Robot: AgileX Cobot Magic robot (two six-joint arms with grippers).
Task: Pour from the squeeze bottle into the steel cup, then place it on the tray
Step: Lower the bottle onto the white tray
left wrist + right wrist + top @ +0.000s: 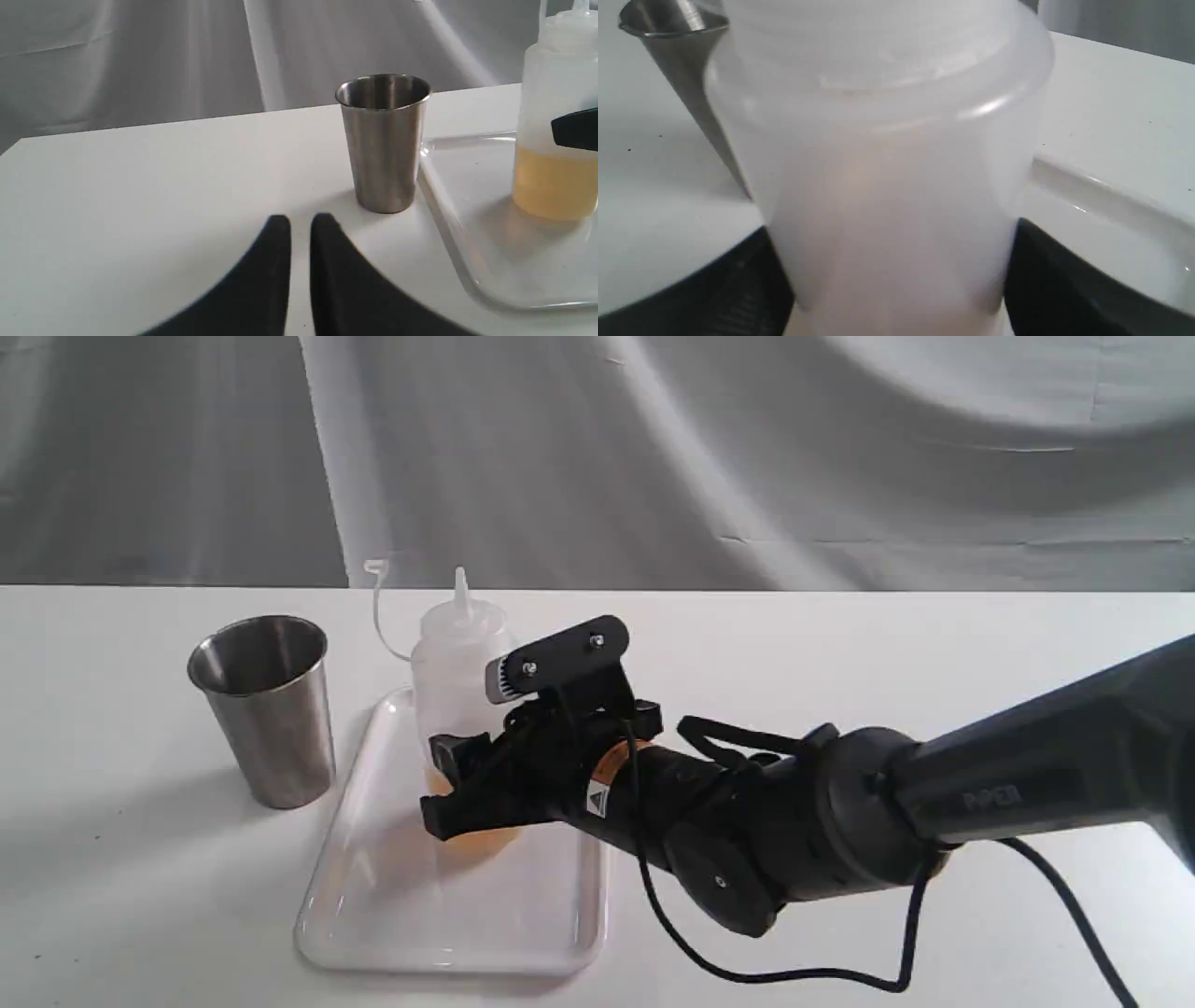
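The squeeze bottle [457, 653] stands upright on the white tray [448, 915], amber liquid in its lower part, its cap strap curling up to the left. My right gripper [441, 789] reaches in from the right and is shut on the bottle's lower body; in the right wrist view the bottle [887, 186] fills the gap between both dark fingers [752, 280]. The steel cup [266, 709] stands on the table just left of the tray. My left gripper [300, 224] is shut and empty, high over the table, short of the cup [383, 140].
A grey cloth backdrop hangs behind the white table. The right arm and its black cable lie across the table's right half. In the left wrist view the tray [467, 224] begins right beside the cup's base, with the bottle [556, 116] on it.
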